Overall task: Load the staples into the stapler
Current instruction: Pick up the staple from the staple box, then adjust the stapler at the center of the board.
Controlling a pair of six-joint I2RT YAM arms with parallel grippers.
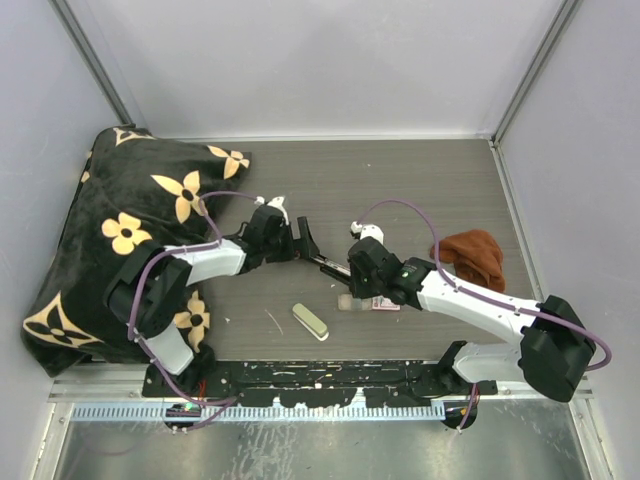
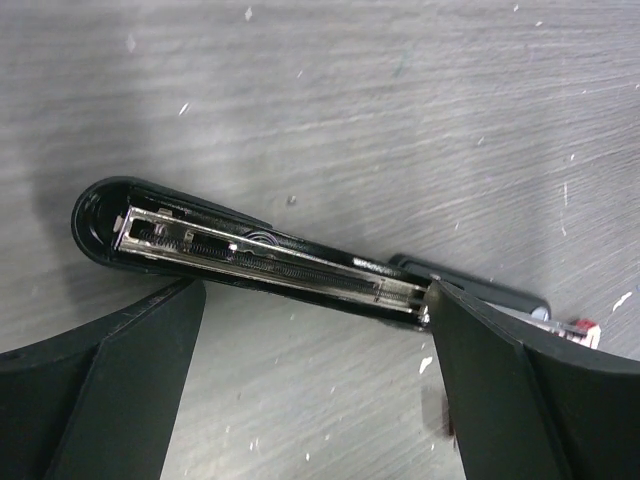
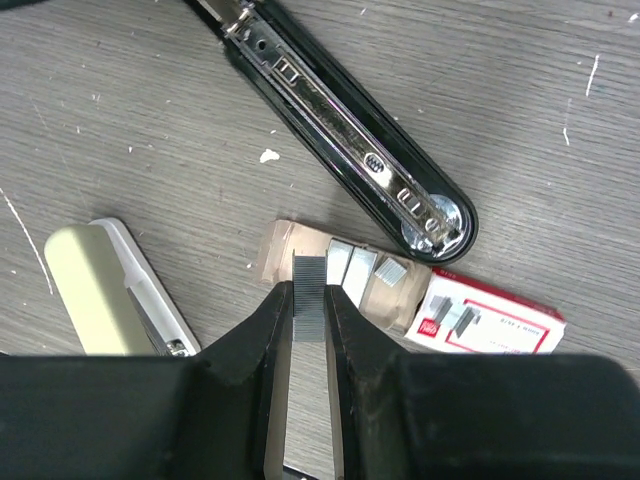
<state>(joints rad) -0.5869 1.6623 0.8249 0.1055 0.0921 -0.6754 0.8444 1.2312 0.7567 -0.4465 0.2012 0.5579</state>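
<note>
The black stapler (image 1: 322, 260) lies opened out flat at mid-table. Its magazine arm (image 2: 270, 258), with the spring track exposed, shows in the left wrist view; its base arm (image 3: 345, 120) shows in the right wrist view. My left gripper (image 2: 314, 300) hangs open just over the magazine arm, a finger near each end. My right gripper (image 3: 308, 300) is shut on a silvery strip of staples (image 3: 309, 285), held above the brown cardboard tray (image 3: 283, 250) that holds more strips. The red-and-white box (image 3: 495, 325) lies beside the tray.
A cream-green oblong (image 1: 310, 321) lies near the front edge, left of my right gripper. A crumpled brown cloth (image 1: 472, 258) sits at the right. A black flower-patterned cloth (image 1: 130, 230) covers the left side. Grey walls stand round the table.
</note>
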